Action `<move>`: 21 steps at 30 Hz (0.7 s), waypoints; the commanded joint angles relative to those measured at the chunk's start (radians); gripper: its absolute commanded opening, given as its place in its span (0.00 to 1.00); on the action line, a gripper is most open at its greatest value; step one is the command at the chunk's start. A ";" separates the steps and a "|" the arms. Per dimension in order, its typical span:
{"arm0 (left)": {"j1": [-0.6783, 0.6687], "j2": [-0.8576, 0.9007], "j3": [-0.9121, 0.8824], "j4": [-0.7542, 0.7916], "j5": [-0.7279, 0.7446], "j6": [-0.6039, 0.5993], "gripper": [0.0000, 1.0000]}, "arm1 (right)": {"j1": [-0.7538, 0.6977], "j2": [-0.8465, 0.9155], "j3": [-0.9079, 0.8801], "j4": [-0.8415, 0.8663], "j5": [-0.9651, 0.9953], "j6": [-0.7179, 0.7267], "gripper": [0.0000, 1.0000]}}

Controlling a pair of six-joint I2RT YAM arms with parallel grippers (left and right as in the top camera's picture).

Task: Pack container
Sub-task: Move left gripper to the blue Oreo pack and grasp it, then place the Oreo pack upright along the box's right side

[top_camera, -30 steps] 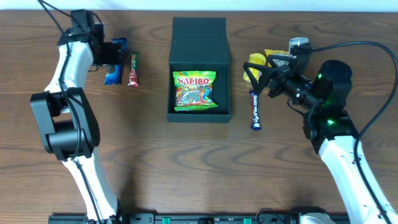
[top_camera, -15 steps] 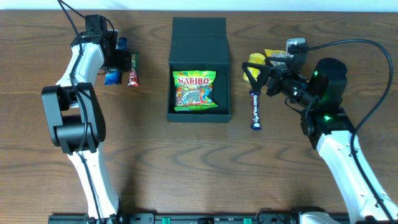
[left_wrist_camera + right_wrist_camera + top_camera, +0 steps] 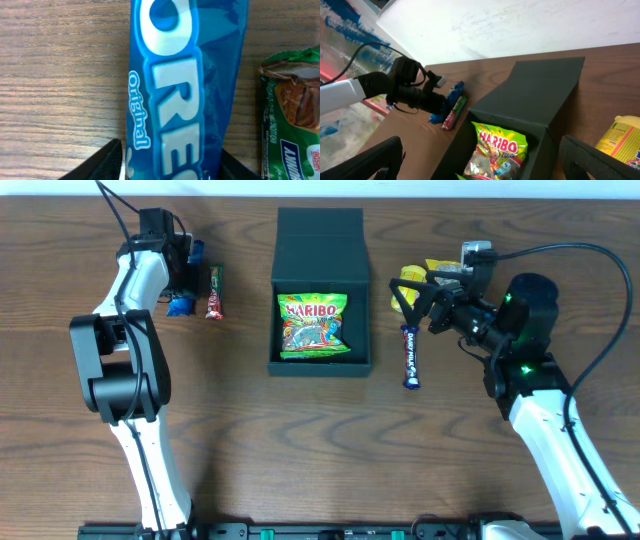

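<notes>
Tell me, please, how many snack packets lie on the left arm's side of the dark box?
2. The blue Oreo packet lies between the left gripper's fingers; the green-and-red bar beside it, nearer the dark green-black matte container. The arm may hide others.

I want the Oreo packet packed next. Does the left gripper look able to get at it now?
Probably yes: the left gripper sits right over the Oreo packet, fingers either side, nothing on top; the green bar lies beside it, apart.

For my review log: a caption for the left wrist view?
Left gripper straddling a blue Oreo packet, green-wrapped bar beside it on the wooden table.
</notes>
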 commanded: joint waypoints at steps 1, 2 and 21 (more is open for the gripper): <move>0.003 0.019 0.023 -0.013 -0.015 0.000 0.47 | -0.025 0.001 0.021 0.002 0.004 0.024 0.99; 0.003 0.019 0.025 -0.019 -0.015 -0.004 0.44 | -0.033 0.001 0.023 0.002 0.003 0.028 0.99; -0.099 0.010 0.605 -0.397 -0.010 -0.102 0.06 | -0.170 0.001 0.314 -0.494 0.271 -0.063 0.99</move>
